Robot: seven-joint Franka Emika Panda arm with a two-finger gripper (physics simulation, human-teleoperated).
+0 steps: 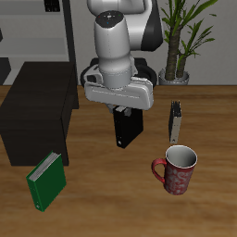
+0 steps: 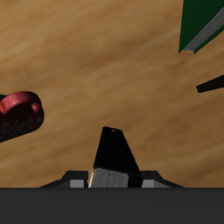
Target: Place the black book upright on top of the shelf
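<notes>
My gripper (image 1: 125, 111) is shut on the black book (image 1: 127, 128), which hangs upright below it over the middle of the table. In the wrist view the black book (image 2: 114, 150) sits between the fingers, with its white page edges close to the gripper (image 2: 112, 177). I cannot tell whether the book's lower end touches the table. The shelf (image 1: 35, 116), a low matte black cabinet, stands beside the gripper at the table's side. Only a dark corner of the shelf (image 2: 211, 84) shows in the wrist view.
A green book (image 1: 46, 180) stands near the front edge before the shelf; it also shows in the wrist view (image 2: 203, 24). A red mug (image 1: 176, 169) (image 2: 19, 114) stands at the front. A thin dark book (image 1: 175, 121) stands behind it. A grey rack (image 1: 37, 32) and a plant (image 1: 180, 42) are at the back.
</notes>
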